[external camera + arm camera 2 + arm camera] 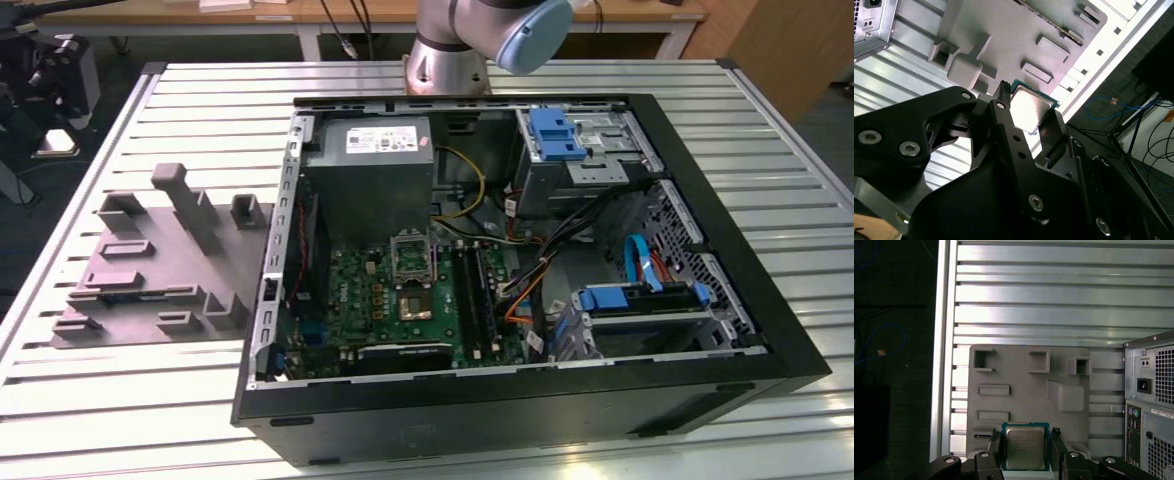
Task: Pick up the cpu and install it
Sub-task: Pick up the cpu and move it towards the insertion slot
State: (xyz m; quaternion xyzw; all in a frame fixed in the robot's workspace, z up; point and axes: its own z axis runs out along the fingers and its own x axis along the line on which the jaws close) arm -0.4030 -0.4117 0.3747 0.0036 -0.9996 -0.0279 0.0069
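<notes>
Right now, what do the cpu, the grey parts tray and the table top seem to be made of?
The cpu: a metal lid with a pale satin sheen, on a greenish board rim. The grey parts tray: probably moulded or printed plastic, since it is matte, uniform grey and shows no glare. The table top: likely aluminium slats, given the bright streaky reflections along the ribs.
</notes>
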